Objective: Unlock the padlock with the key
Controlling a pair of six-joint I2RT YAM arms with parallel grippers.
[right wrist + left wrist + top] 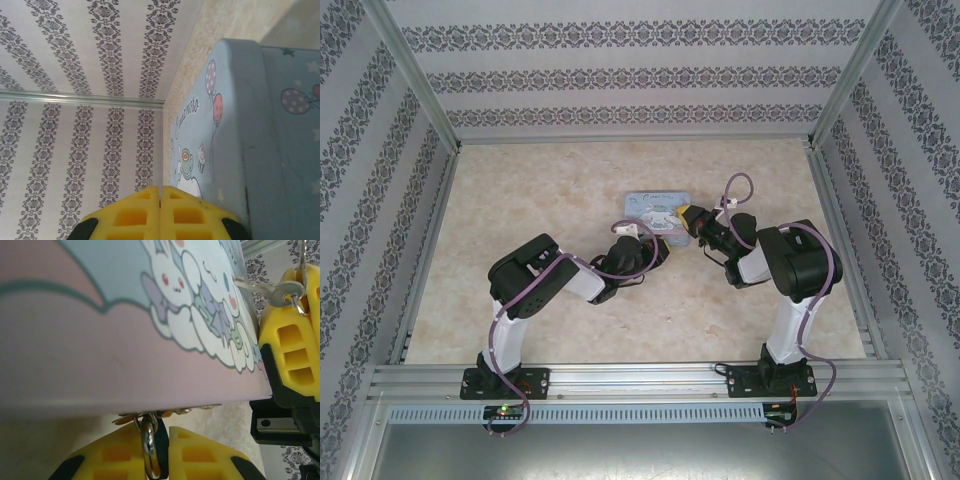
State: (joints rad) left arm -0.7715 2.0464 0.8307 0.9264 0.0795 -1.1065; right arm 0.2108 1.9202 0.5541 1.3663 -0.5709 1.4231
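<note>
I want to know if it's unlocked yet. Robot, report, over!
Left gripper pinching padlock at tin edge. Right gripper shut on key, beside tin. Key not in padlock yet.

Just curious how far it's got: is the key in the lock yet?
Out. The key is pinched in the right claw, apart from the padlock.

The tin [655,205] is light blue and pink with white cartoon rabbits. The walls [620,75] show dark floral stripes, the table [520,200] is mottled beige, and the key [270,289] is silvery.
</note>
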